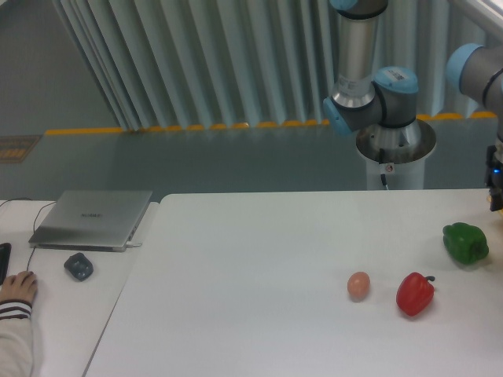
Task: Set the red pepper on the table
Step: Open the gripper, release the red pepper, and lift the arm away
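The red pepper [415,293] lies alone on the white table [251,298] at the right front, its dark stem pointing up and right. Nothing touches it. Only the dark body of my gripper [497,187] shows, at the frame's right edge, high above and to the right of the pepper. Its fingers are cut off by the edge, so whether they are open or shut is hidden.
A brownish egg [358,285] sits just left of the pepper. A green bell pepper [465,242] lies behind it to the right. A side desk at the left holds a laptop [93,218], a mouse [78,266] and a person's hand [17,288].
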Controlling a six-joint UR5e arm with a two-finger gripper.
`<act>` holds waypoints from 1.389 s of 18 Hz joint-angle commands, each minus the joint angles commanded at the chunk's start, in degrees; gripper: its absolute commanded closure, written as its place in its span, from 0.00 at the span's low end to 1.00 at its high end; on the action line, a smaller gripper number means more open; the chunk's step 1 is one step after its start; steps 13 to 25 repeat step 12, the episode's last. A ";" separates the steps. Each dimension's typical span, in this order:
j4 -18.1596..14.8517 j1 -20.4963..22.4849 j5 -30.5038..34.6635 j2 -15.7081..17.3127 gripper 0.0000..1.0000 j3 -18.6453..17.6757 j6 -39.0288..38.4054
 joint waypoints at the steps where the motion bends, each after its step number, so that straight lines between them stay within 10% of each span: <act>1: 0.00 0.17 0.00 0.00 0.00 -0.26 0.09; 25: 0.17 0.62 0.00 -0.35 0.00 -0.97 0.09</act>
